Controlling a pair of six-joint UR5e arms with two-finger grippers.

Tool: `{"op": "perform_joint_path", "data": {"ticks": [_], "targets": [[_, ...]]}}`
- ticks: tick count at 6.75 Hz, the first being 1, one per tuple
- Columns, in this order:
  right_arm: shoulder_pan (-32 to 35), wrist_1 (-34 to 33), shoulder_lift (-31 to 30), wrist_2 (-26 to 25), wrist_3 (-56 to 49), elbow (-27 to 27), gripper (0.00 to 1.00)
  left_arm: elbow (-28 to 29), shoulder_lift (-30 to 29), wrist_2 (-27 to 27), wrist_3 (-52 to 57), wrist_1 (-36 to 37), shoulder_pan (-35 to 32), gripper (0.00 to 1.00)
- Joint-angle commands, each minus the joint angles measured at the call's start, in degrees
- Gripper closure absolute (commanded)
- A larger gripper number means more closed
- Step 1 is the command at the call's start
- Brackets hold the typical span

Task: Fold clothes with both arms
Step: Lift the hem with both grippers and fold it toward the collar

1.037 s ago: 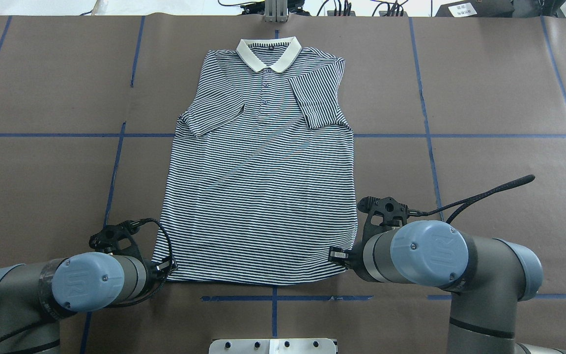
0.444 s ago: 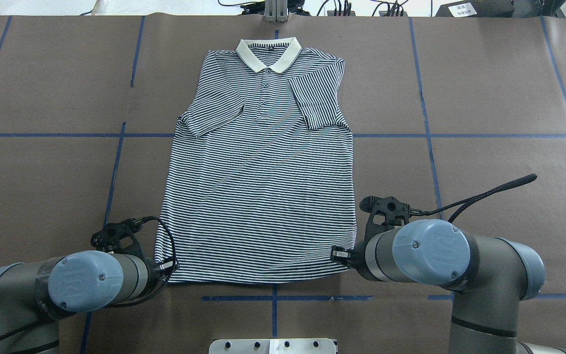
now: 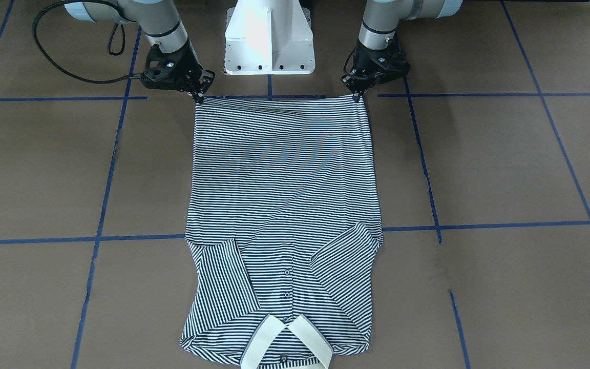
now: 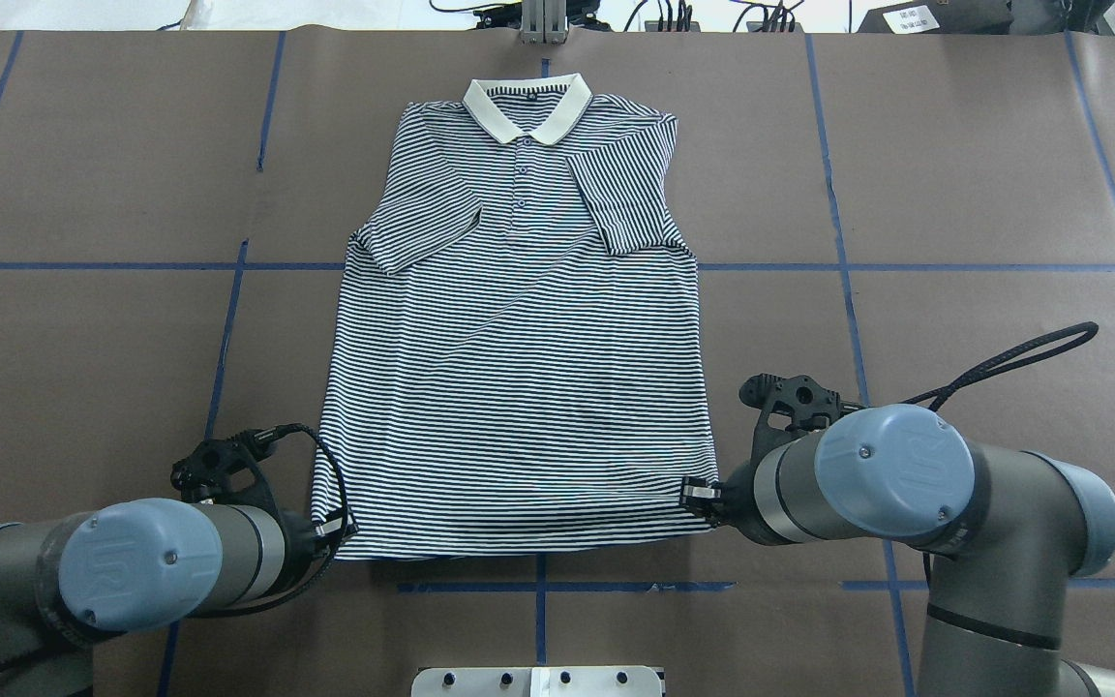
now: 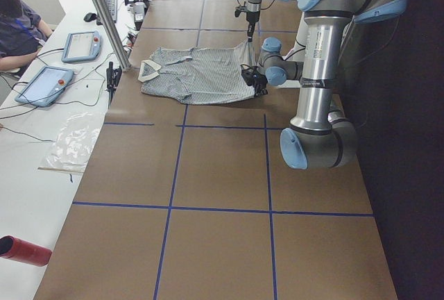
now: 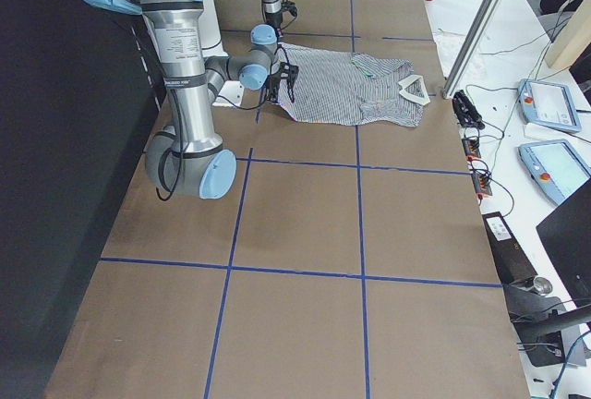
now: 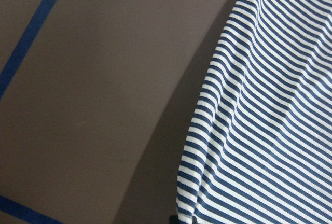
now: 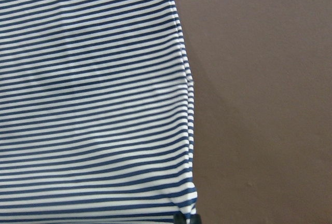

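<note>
The polo shirt [image 4: 519, 368] lies flat on the brown table [image 4: 954, 194], with its hem nearest the white pedestal base [image 3: 269, 36] and its collar [image 4: 492, 114] at the end farthest from it. The left gripper [image 4: 337, 530] and the right gripper [image 4: 698, 494] each pinch one hem corner, on either side of the base, with their jaws closed on the fabric. The front-facing view shows the hem drawn straight between them, while the wrist views show only the striped cloth edge and bare table.

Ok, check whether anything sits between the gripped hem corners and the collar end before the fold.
Nothing visible does. The left gripper and right gripper pinch the polo shirt at the corners of its hem. Between hem and collar lies only the flat shirt front, with both sleeves folded inward.
</note>
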Motion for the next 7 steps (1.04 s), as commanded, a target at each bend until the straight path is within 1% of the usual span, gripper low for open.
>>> {"op": "perform_joint_path", "data": {"ticks": [1,2,3,4,5,6,7], "targets": [[-1.68,-0.02,-4.41,3.49,0.09,5.63,1.00,-5.83,-0.18,0.08,-5.09,0.34,6.31,1.00],[-2.73,-0.02,-5.73,6.30,0.44,7.57,1.00,-10.22,-0.35,0.08,-6.43,6.43,9.57,1.00],[-4.30,-0.02,-8.27,6.42,0.70,10.29,1.00,-13.65,-0.44,0.08,-6.53,9.54,10.29,1.00],[-5.02,0.07,-10.81,6.50,0.79,13.36,1.00,-14.47,-0.27,0.08,-6.53,9.75,10.47,1.00],[-4.41,0.07,-10.93,6.59,0.70,14.35,1.00,-14.57,-0.18,-0.01,-6.53,9.75,9.87,1.00],[-1.62,0.33,-10.15,6.07,-0.95,12.79,1.00,-15.00,-0.53,-0.18,-6.27,10.53,8.30,1.00],[6.58,-0.01,-3.87,5.98,-10.89,7.73,1.00,-14.66,-0.71,-0.36,-5.66,10.89,4.36,1.00]]}}
